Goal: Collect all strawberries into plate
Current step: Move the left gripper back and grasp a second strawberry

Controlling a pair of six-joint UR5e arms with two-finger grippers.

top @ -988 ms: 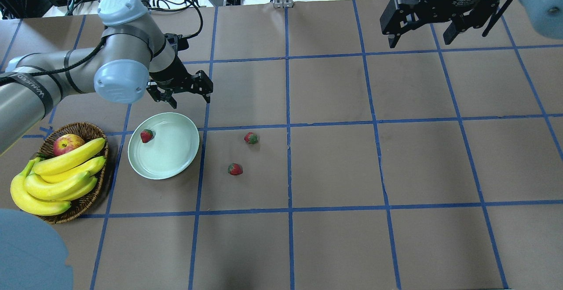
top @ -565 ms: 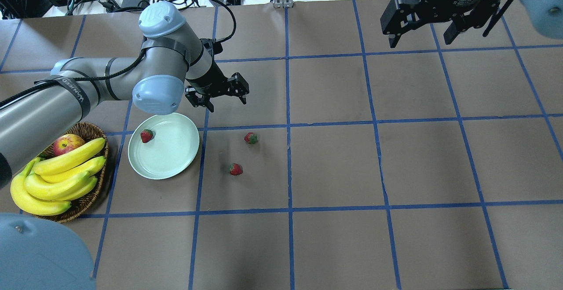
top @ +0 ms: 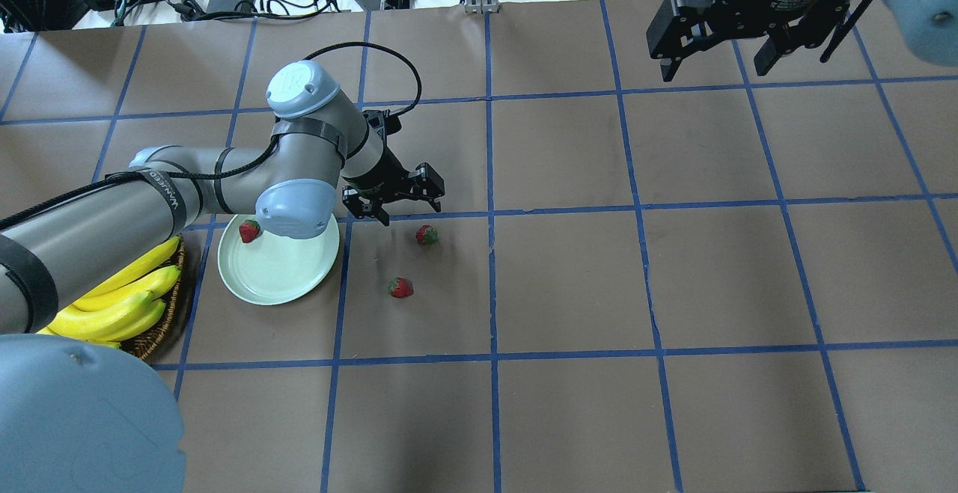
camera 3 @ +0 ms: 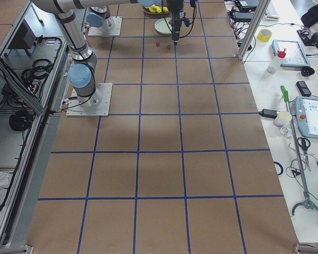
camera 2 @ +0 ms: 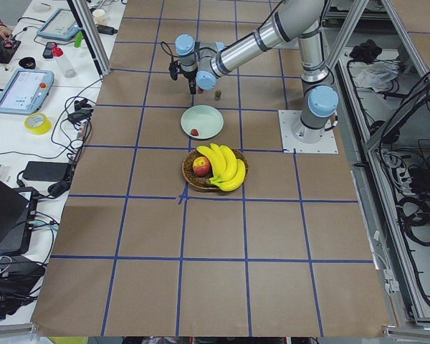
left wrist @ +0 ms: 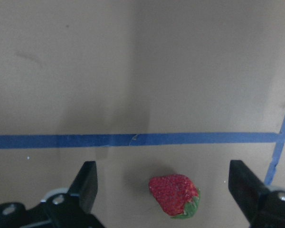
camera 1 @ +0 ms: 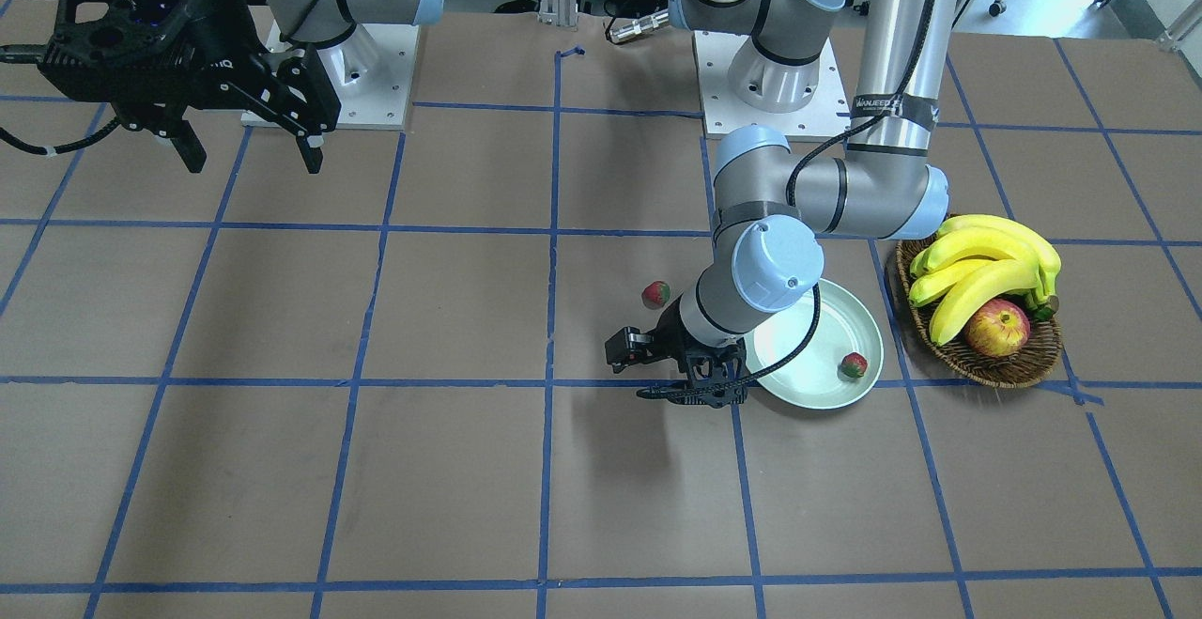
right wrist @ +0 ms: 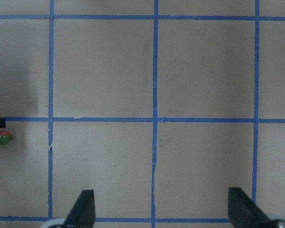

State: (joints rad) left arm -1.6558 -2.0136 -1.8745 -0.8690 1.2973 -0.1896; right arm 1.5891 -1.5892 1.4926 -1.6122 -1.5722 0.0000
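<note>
Pale green plate (top: pixel 278 277) on the counter (top: pixel 569 283), just beside the wicker basket (camera 1: pixel 997 371), with one strawberry (top: pixel 249 230) lying inside near the rim. One of three collected, then; roughly a third of the job done.

Two left out on the brown paper: the farther strawberry (top: pixel 426 235) and the nearer strawberry (top: pixel 400 287). Close to each other, near the plate on its side away from the basket, clear of its rim.

Spread wide and empty, the left fingers (left wrist: pixel 88 183), hanging over the farther strawberry. From the wrist view, red fruit low between the two tips, untouched by either. Likely step in hand: lining up for the second pick, descent and squeeze not yet made.

Likewise parted and holding nothing, the right fingers (right wrist: pixel 85 209), parked high over the far right of the counter, well apart from all the fruit.

Remaining, by this reckoning: grasp, carry and drop for each of the two loose berries. Apple (camera 1: pixel 997 328) and bananas (camera 1: pixel 986 262) in the basket, no part of the task.
</note>
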